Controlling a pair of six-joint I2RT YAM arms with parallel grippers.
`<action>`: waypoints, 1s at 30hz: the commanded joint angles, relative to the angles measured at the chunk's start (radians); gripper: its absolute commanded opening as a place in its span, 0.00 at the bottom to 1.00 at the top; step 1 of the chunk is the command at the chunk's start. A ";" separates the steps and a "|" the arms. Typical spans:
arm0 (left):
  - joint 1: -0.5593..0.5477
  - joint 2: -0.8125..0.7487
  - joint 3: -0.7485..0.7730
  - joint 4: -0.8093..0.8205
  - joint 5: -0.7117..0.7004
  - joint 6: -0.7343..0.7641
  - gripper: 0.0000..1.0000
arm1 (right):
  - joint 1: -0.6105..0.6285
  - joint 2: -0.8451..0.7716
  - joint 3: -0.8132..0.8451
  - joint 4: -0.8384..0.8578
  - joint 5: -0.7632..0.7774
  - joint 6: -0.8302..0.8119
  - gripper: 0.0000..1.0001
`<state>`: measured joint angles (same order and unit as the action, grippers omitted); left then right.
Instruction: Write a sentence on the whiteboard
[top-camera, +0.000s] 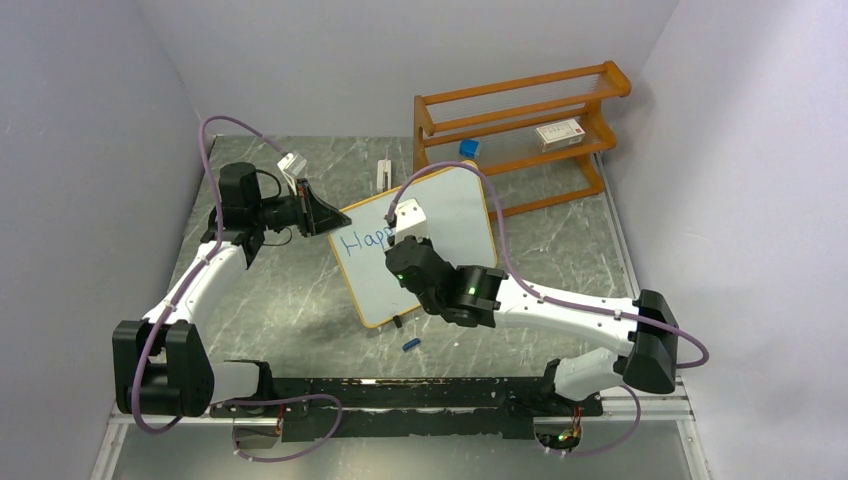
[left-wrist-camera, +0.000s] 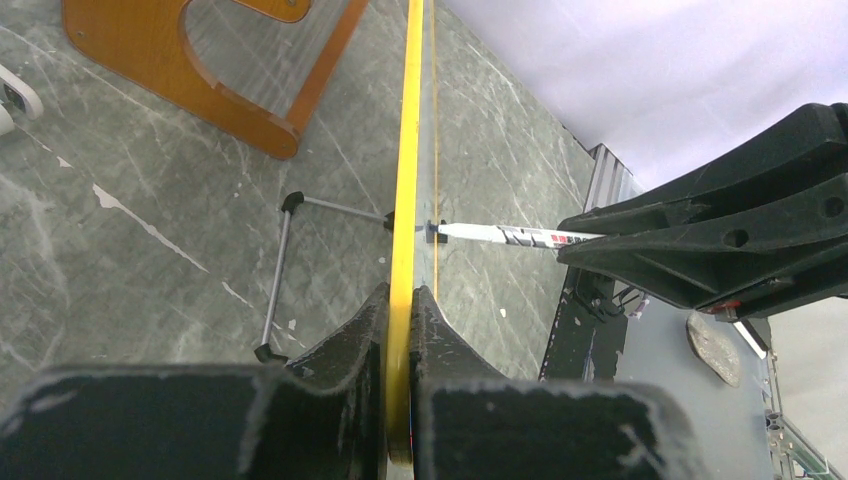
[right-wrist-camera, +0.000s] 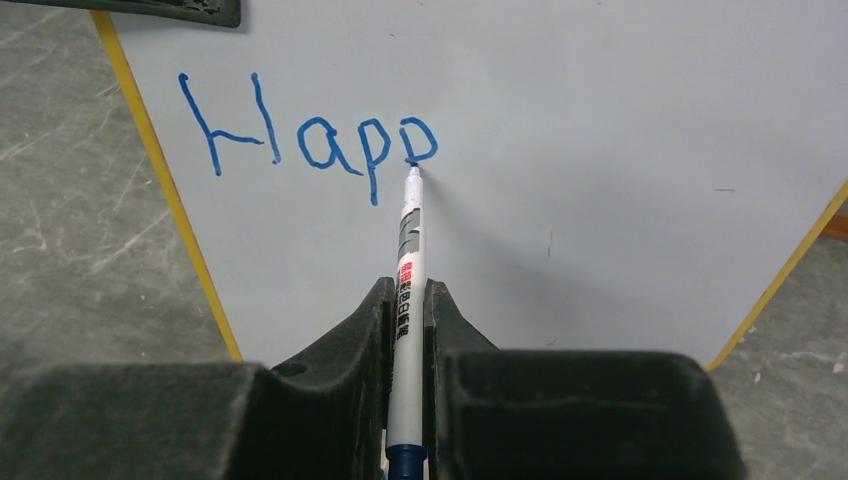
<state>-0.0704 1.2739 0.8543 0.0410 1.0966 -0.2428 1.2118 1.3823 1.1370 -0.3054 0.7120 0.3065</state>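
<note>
The right tool (right-wrist-camera: 405, 300) was clamped on a marker (right-wrist-camera: 408, 240), its two fingers pressed tight against the barrel. The marker's tip touched the whiteboard (right-wrist-camera: 620, 150) at the lower left of the last letter drawn. The left tool (left-wrist-camera: 400, 312) was shut on the board's yellow-looking edge and held it steady, roughly upright, with its writing face turned to the right arm. A thin wire stand (left-wrist-camera: 280, 262) propped the board from behind on the table (top-camera: 290, 300).

The sentence (right-wrist-camera: 300, 140) had only begun. In blue, one line read "Happ", and the second "p" had its loop but no full stem under it. The task looked to be in its early part. The first word lacked its ending, all the later words were missing, and most of the white face to the right and below was bare.

From the right tool, the board stood straight ahead, at the marker's length, and the letters ran off to the left of the tip. From the left tool, the board sat between the fingers and ran away edge-on. An orange shelf rack (top-camera: 520, 110) stood behind it.
</note>
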 joint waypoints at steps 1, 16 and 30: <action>-0.021 0.015 0.002 -0.034 0.003 0.041 0.05 | -0.006 -0.040 -0.013 0.011 0.054 0.000 0.00; -0.020 0.016 0.002 -0.031 0.004 0.039 0.05 | -0.015 -0.033 -0.010 0.069 0.077 -0.033 0.00; -0.020 0.018 0.003 -0.030 0.006 0.039 0.05 | -0.038 -0.004 0.000 0.056 0.052 -0.033 0.00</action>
<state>-0.0704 1.2739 0.8547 0.0410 1.0996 -0.2428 1.1854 1.3701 1.1313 -0.2573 0.7555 0.2653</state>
